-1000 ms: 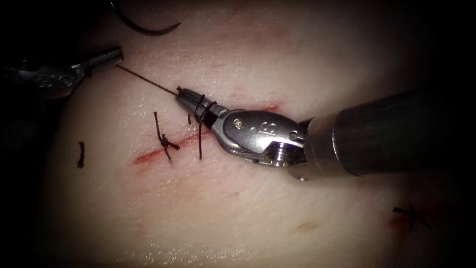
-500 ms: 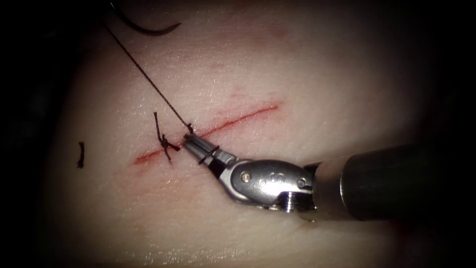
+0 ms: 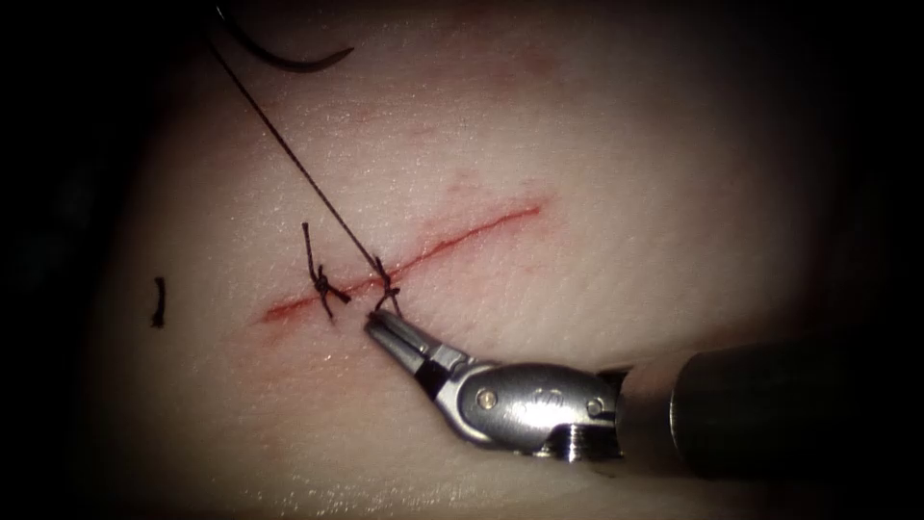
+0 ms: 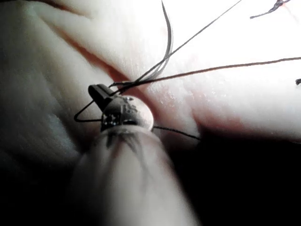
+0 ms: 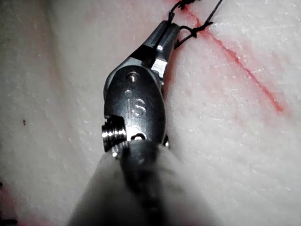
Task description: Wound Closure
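Endoscope view: right claw (image 3: pixel 377 325) pinches one thread (image 3: pixel 298 159); needle (image 3: pixel 284 58) lies free.

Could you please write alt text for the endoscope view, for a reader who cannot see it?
The right tool, jaws shut on the thread just below the cut, holds it taut from a new knot toward the upper left. An older knot sits on the cut to its left. The needle lies free on the tissue at the top left.
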Controlling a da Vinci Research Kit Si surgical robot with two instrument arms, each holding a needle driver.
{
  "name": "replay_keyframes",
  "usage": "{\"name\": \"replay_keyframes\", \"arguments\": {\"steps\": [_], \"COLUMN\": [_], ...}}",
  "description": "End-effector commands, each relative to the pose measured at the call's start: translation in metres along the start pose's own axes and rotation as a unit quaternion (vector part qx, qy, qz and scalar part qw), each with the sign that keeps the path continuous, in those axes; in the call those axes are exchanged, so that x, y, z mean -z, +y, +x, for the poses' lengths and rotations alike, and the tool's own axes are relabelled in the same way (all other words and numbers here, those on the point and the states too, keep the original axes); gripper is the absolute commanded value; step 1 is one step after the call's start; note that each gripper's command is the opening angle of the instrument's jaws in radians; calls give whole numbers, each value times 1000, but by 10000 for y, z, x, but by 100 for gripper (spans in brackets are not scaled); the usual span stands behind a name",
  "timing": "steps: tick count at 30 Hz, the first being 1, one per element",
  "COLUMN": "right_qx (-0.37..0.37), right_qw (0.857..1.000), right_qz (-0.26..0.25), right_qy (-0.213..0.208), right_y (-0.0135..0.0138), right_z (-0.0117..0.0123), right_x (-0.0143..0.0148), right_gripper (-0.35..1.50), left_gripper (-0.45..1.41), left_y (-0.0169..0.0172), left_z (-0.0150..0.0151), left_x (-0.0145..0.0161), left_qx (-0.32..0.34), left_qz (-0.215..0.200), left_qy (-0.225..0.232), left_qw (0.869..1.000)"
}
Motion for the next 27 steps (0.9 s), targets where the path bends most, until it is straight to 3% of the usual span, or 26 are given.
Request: {"name": "replay_keyframes", "arguments": {"steps": [1, 10, 20, 27], "right_qx": [0, 3, 4, 11], "right_qw": [1000, 1000, 1000, 999], "right_qz": [1, 0, 23, 31], "right_qy": [-3, -6, 16, 7], "right_y": [-11, -10, -27, -38], "right_z": [-14, -22, -18, -23], "right_x": [7, 17, 6, 10], "right_gripper": [-35, -35, -35, -35], "left_gripper": [-45, -45, -45, -45], "left_y": [2, -22, -39, -45], "left_z": [-2, -19, -55, -68], "left_x": [-9, -12, 1, 3], "left_qx": [-2, -5, 2, 9], "left_qz": [-1, 5, 27, 43], "left_qy": [-1, -12, -29, -39], "left_qw": [1000, 1000, 999, 998]}}
